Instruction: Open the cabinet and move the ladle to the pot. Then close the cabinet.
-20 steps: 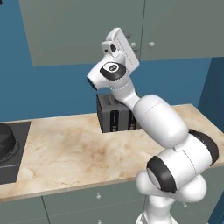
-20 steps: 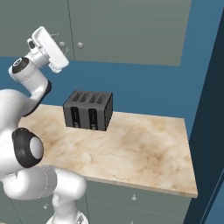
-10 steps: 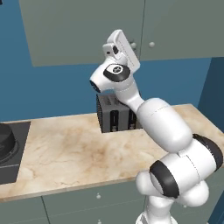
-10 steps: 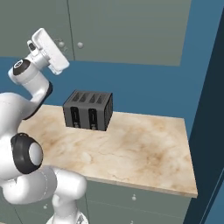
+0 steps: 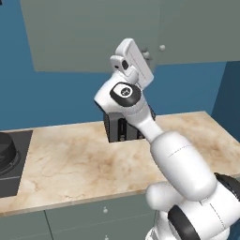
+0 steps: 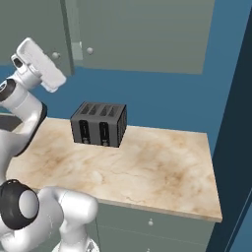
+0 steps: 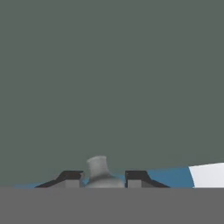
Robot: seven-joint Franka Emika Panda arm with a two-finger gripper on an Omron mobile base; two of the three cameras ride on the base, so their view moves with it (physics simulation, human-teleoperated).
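**Gripper clenched on cabinet knob**

At the far left the pot (image 5: 8,151) is cut off by the frame edge on the bench (image 5: 79,161). The gripper (image 7: 103,178) grasps the left knob (image 7: 99,170) of the cabinet (image 5: 93,33), doors nearly shut. Behind the arm, the toaster (image 6: 99,124) is partly hidden.

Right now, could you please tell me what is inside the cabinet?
Nothing inside shows: the cabinet doors hide its contents, though one stands slightly ajar. The end effector is closed on the knob.

grey-green cabinet (image 6: 147,34) slightly ajar; dark pot (image 5: 6,147) left
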